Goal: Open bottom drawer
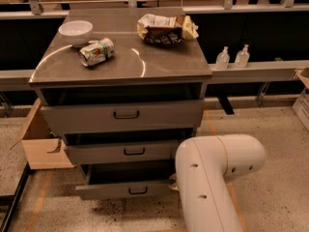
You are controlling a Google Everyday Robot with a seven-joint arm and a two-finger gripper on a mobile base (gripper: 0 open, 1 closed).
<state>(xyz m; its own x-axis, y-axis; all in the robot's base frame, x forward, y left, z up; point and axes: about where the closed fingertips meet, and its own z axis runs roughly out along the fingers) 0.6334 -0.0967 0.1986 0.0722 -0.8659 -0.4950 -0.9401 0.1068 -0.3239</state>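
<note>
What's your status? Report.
Gripper behind white arm, at right end of bottom drawer. Drawer pulled partway out. Cardboard box sits left, not blocking.

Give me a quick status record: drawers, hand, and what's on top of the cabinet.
bottom drawer: pulled partly out, dark gap above its front
handle: in plain view, nothing on it
hand: at the bottom drawer's right end, mostly hidden behind the arm
cabinet top: bowl, crushed can, snack bag
</note>
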